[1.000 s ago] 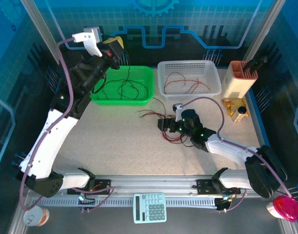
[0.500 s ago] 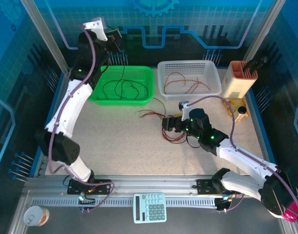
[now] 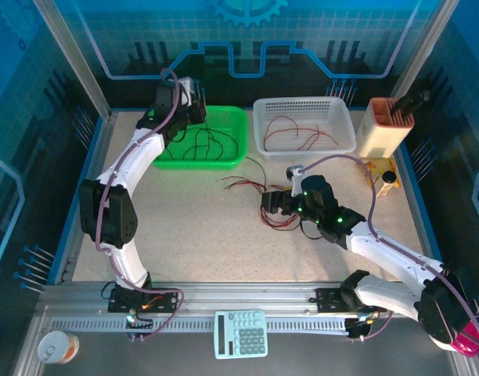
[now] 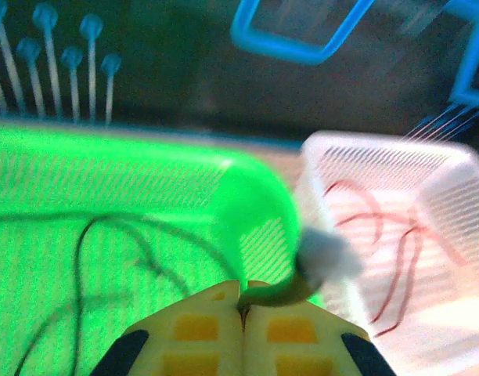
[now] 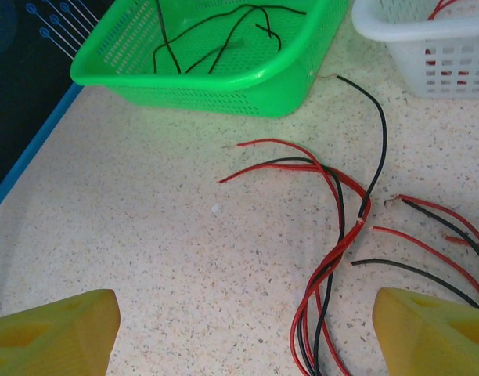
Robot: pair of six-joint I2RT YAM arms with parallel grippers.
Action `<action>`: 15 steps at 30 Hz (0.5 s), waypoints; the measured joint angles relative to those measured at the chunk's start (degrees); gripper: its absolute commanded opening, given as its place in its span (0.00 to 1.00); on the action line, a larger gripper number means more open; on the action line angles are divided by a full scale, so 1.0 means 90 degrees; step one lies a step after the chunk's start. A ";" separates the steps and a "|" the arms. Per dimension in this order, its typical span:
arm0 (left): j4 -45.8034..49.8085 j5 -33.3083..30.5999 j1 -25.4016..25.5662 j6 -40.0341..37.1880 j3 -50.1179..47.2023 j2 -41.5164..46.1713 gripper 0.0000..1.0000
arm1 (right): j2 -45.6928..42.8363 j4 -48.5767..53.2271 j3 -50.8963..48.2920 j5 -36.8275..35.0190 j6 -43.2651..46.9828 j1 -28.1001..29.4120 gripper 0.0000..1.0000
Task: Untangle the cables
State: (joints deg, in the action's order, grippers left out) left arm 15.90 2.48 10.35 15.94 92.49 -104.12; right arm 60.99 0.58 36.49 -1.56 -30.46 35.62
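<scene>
So the left tool (image 4: 243, 287) is pinched on a black cable (image 4: 282, 291) over the green basket (image 4: 255, 196), and the right tool (image 5: 243, 313) is wide apart above the tangle (image 5: 333, 258). Next I'd drop it, then grab one strand.

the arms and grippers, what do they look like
White link shells and black joints on the left arm and right arm, a thin lilac cable looped along each. The left gripper and right gripper have blocky yellow fingers.

A green basket (image 3: 199, 163) and a white basket (image 3: 305, 149) sit side by side at the far end of the speckled table (image 3: 185, 227). A beige holder (image 3: 383, 133) stands just right of the white one. A pale calculator (image 3: 241, 333) lies on the near rail.
</scene>
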 measured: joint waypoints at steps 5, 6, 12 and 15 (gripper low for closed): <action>0.0765 -0.0636 -0.0002 -0.0338 -0.0090 -0.0148 0.11 | 0.0240 0.0053 0.0051 0.0002 0.0000 0.0000 0.85; 0.0940 -0.0746 -0.0002 -0.0408 -0.0039 -0.0221 0.15 | 0.0279 0.0070 0.0083 0.0002 0.0000 0.0000 0.85; 0.1739 -0.1127 -0.0002 -0.0631 0.0505 -0.0794 0.53 | 0.0306 0.0112 0.0172 -0.0002 -0.0002 0.0000 0.85; 0.1972 -0.1163 -0.0002 -0.0619 0.0673 -0.0899 0.65 | 0.0301 0.0158 0.0172 -0.0027 -0.0002 0.0000 0.85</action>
State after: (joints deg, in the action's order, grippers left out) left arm 33.65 -7.99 10.33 10.37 98.54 -112.20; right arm 63.70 2.00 38.04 -1.80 -30.48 35.62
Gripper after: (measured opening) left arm 0.585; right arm 0.848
